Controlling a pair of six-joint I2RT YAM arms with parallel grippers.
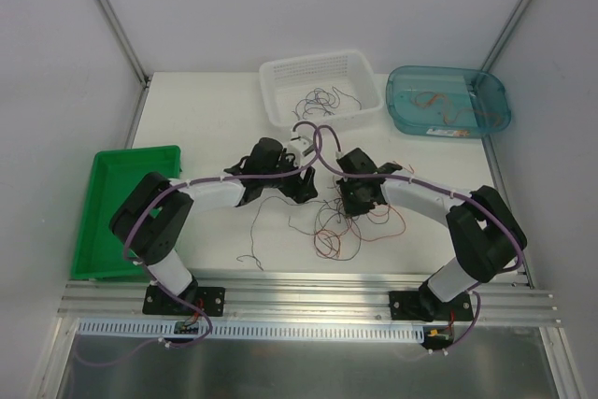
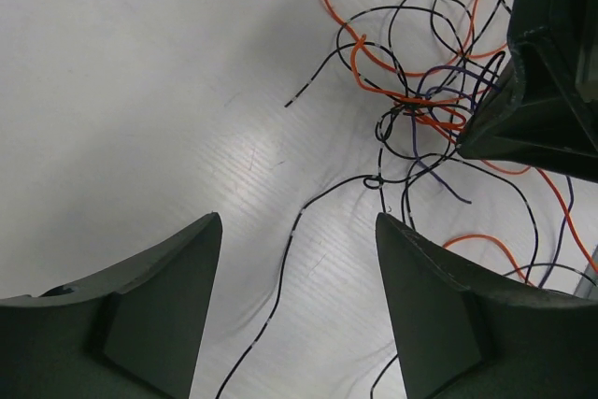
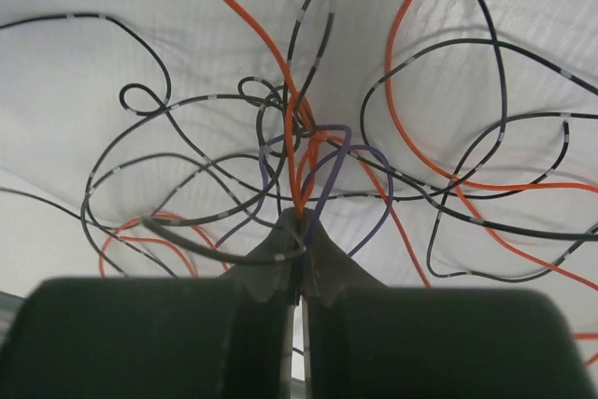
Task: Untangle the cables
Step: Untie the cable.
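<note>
Right gripper (image 3: 299,223): clamped on orange and purple strands (image 3: 297,170) at knot
Left gripper (image 2: 297,231): released, above black strand (image 2: 283,277)
Cables (image 1: 341,231): tangle on table (image 1: 224,119) between grippers
Tip: pull apart slowly, low

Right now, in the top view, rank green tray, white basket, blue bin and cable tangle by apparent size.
1. green tray, though partly hidden
2. white basket and blue bin: too alike to split
3. cable tangle

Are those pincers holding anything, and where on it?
The right pincer grips the cables by orange and purple strands near the knot. The left pincer holds nothing.
</note>
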